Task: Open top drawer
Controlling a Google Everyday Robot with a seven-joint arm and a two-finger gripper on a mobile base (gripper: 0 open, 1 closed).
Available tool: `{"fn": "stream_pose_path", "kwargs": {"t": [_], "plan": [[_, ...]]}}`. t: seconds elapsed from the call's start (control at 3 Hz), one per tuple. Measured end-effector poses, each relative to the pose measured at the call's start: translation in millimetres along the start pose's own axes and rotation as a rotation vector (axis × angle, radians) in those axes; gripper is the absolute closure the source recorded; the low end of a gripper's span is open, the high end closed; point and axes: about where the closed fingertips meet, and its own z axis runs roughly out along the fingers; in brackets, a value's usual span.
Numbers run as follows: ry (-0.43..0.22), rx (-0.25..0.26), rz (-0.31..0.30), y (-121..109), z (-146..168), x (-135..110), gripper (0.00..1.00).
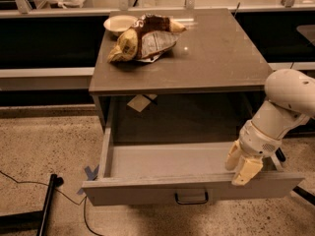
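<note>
The top drawer (142,193) stands far out of the cabinet, under the surface (221,53). My claw (241,163) sits at the front panel's upper rim, well right of the loop handle (191,198). I cannot tell whether it is clamped there or loose. My worry is overtravel: any further pull could run the drawer off its runners or drop its front. Pulling this far off-centre may also rack it sideways and jolt the chip bag (147,41).

A white bowl (119,23) and a crumpled snack bag (145,42) sat on the tabletop (216,53) at upper centre. 1 black bar (47,205) and blue tape (91,172) lay on the floor, lower left. The gripper (235,175) hung at lower right.
</note>
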Motion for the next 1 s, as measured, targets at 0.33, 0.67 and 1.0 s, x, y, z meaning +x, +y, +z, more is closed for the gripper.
{"fn": "stream_pose_path", "kwargs": {"t": [0.33,0.67,1.0], "plan": [[0.0,-0.001,0.0,-0.1,1.1,-0.1,0.11],[0.002,0.011,0.0,0.0,-0.7,-0.6,0.0],[0.001,0.08,-0.012,1.9,-22.0,-5.8,0.0]]}}
